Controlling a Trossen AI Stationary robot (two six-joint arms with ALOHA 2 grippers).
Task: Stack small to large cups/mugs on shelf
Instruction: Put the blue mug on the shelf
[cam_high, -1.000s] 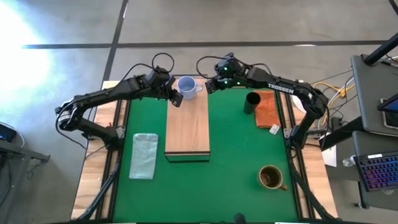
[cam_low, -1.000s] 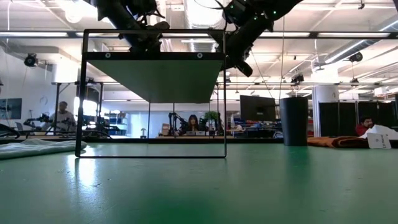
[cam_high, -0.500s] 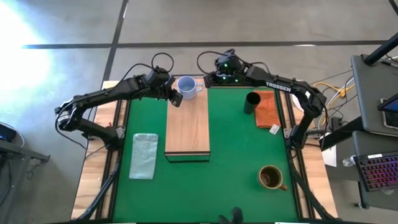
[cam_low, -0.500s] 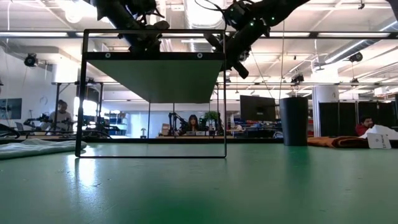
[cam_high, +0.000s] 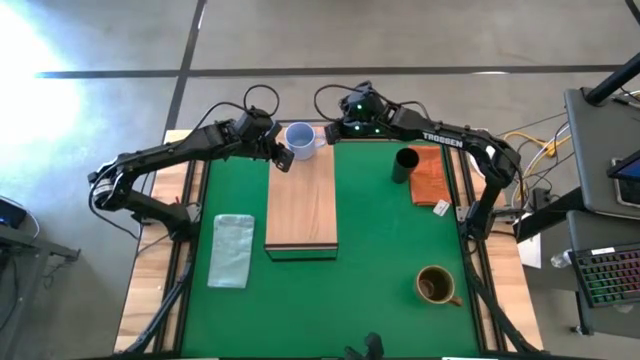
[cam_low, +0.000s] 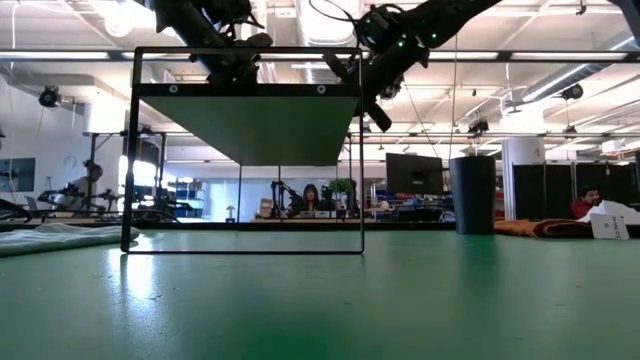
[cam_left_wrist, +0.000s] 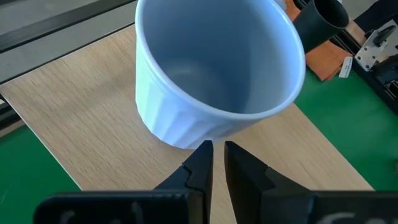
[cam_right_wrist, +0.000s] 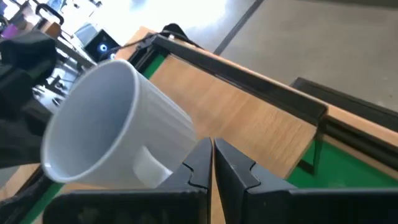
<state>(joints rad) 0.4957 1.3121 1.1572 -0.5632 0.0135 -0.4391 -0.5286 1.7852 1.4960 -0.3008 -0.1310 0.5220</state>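
Note:
The pale blue-grey mug (cam_high: 298, 138) stands upright on its base at the far end of the light-wood shelf (cam_high: 301, 205), with its handle (cam_high: 319, 141) toward the table's right. My left gripper (cam_high: 283, 158) is shut just beside the mug's near-left wall (cam_left_wrist: 180, 127). My right gripper (cam_high: 331, 134) is shut next to the handle side (cam_right_wrist: 149, 167). The slim black cup (cam_high: 405, 165) stands on the green mat by the orange-brown cloth (cam_high: 431, 176). The brown mug (cam_high: 435, 285) stands at the near right. My left gripper's shut fingertips (cam_left_wrist: 204, 149) stand at the foot of the mug's outer wall (cam_left_wrist: 186, 138), slanting down from the table's left; I cannot tell whether they touch. My right gripper's shut fingertips (cam_right_wrist: 200, 152) stand by the mug's wall beside the handle; I cannot tell whether they touch.
A pale green cloth (cam_high: 232, 250) lies left of the shelf. The near part of the shelf top (cam_high: 301, 225) is bare wood. The low view shows the shelf's frame (cam_low: 245, 150) and the black cup (cam_low: 472, 193); people sit in the room behind.
My right gripper has moved a little toward the table's far edge and left, nearer the blue-grey mug's handle. The mug and my left gripper have kept still.

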